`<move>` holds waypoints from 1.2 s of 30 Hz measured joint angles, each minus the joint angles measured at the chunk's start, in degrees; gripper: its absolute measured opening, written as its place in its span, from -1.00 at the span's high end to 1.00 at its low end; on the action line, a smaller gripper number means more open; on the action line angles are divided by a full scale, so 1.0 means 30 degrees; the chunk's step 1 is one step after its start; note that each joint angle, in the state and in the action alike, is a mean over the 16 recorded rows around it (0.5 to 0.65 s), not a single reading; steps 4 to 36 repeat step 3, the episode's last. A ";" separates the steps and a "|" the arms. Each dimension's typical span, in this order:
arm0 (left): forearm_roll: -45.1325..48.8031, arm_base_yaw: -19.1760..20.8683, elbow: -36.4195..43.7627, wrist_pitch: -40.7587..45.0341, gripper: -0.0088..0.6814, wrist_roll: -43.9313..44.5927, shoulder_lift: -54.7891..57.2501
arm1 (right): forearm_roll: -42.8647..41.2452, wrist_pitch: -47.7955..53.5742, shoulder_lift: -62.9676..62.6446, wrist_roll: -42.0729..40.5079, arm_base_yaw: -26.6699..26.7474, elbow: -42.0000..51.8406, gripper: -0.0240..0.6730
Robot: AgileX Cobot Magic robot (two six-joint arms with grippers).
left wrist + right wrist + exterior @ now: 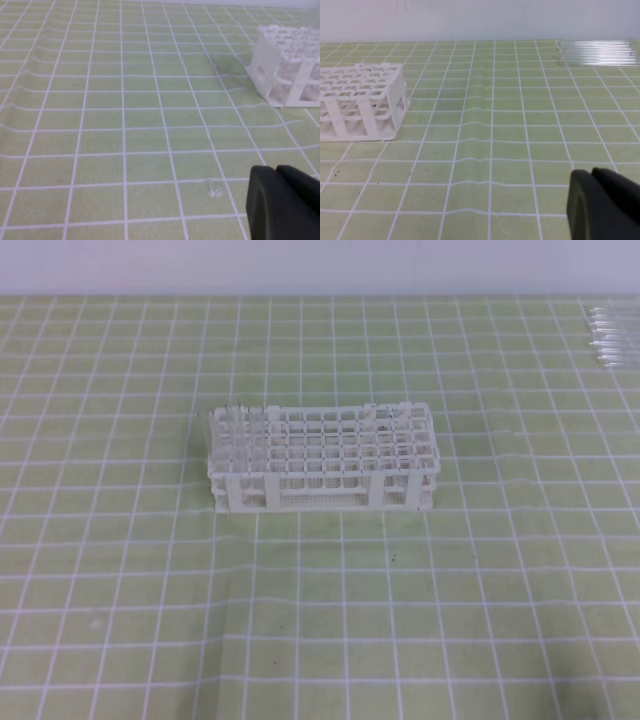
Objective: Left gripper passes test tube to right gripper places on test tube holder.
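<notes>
Clear tubes (597,52) lie side by side far ahead of the right claw (592,172) — nearer it than the left claw (276,169); both clenched, empty.

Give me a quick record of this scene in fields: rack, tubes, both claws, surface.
rack: white test tube holder at mid-table, some clear tubes standing at its left end
spare tubes: clear tubes lying side by side at the far right edge
left claw: shut, holding nothing, low over the mat
right claw: shut, holding nothing
surface: green mat with white grid
</notes>
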 joint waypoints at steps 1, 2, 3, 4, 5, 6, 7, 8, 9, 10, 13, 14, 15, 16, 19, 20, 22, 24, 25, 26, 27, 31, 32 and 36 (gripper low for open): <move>-0.0002 -0.0001 0.0009 -0.0007 0.98 -0.0001 -0.0013 | 0.0000 0.0000 0.0000 0.0000 0.0000 0.0000 0.98; -0.0003 -0.0002 0.0020 -0.0015 0.98 -0.0001 -0.0029 | 0.0000 0.0000 0.0000 0.0000 0.0000 0.0000 0.98; -0.0006 -0.0003 0.0033 -0.0025 0.98 -0.0002 -0.0048 | 0.0000 0.0000 0.0000 0.0000 0.0000 0.0000 0.98; -0.0006 -0.0003 0.0033 -0.0025 0.98 -0.0002 -0.0048 | 0.0000 0.0000 0.0000 0.0000 0.0000 0.0000 0.98; -0.0006 -0.0003 0.0033 -0.0025 0.98 -0.0002 -0.0048 | 0.0000 0.0000 0.0000 0.0000 0.0000 0.0000 0.98; -0.0006 -0.0003 0.0033 -0.0025 0.98 -0.0002 -0.0048 | 0.0000 0.0000 0.0000 0.0000 0.0000 0.0000 0.98; -0.0006 -0.0003 0.0033 -0.0025 0.98 -0.0002 -0.0048 | 0.0000 0.0000 0.0000 0.0000 0.0000 0.0000 0.98; -0.0006 -0.0003 0.0033 -0.0025 0.98 -0.0002 -0.0048 | 0.0000 0.0000 0.0000 0.0000 0.0000 0.0000 0.98; -0.0006 -0.0003 0.0033 -0.0025 0.98 -0.0002 -0.0048 | 0.0000 0.0000 0.0000 0.0000 0.0000 0.0000 0.98; -0.0006 -0.0003 0.0033 -0.0025 0.98 -0.0002 -0.0048 | 0.0000 0.0000 0.0000 0.0000 0.0000 0.0000 0.98; -0.0006 -0.0003 0.0033 -0.0025 0.98 -0.0002 -0.0048 | 0.0000 0.0000 0.0000 0.0000 0.0000 0.0000 0.98; -0.0006 -0.0003 0.0033 -0.0025 0.98 -0.0002 -0.0048 | 0.0000 0.0000 0.0000 0.0000 0.0000 0.0000 0.98; -0.0006 -0.0003 0.0033 -0.0025 0.98 -0.0002 -0.0048 | 0.0000 0.0000 0.0000 0.0000 0.0000 0.0000 0.98; -0.0006 -0.0003 0.0033 -0.0025 0.98 -0.0002 -0.0048 | 0.0000 0.0000 0.0000 0.0000 0.0000 0.0000 0.98; -0.0006 -0.0003 0.0033 -0.0025 0.98 -0.0002 -0.0048 | 0.0000 0.0000 0.0000 0.0000 0.0000 0.0000 0.98; -0.0006 -0.0003 0.0033 -0.0025 0.98 -0.0002 -0.0048 | 0.0000 0.0000 0.0000 0.0000 0.0000 0.0000 0.98; -0.0006 -0.0003 0.0033 -0.0025 0.98 -0.0002 -0.0048 | 0.0000 0.0000 0.0000 0.0000 0.0000 0.0000 0.98; -0.0006 -0.0003 0.0033 -0.0025 0.98 -0.0002 -0.0048 | 0.0000 0.0000 0.0000 0.0000 0.0000 0.0000 0.98; -0.0006 -0.0003 0.0033 -0.0025 0.98 -0.0002 -0.0048 | 0.0000 0.0000 0.0000 0.0000 0.0000 0.0000 0.98; -0.0006 -0.0003 0.0033 -0.0025 0.98 -0.0002 -0.0048 | 0.0000 0.0000 0.0000 0.0000 0.0000 0.0000 0.98; -0.0006 -0.0003 0.0033 -0.0025 0.98 -0.0002 -0.0048 | 0.0000 0.0000 0.0000 0.0000 0.0000 0.0000 0.98; -0.0006 -0.0003 0.0033 -0.0025 0.98 -0.0002 -0.0048 | 0.0000 0.0000 0.0000 0.0000 0.0000 0.0000 0.98; -0.0006 -0.0003 0.0033 -0.0025 0.98 -0.0002 -0.0048 | 0.0000 0.0000 0.0000 0.0000 0.0000 0.0000 0.98; -0.0006 -0.0003 0.0033 -0.0025 0.98 -0.0002 -0.0048 | 0.0000 0.0000 0.0000 0.0000 0.0000 0.0000 0.98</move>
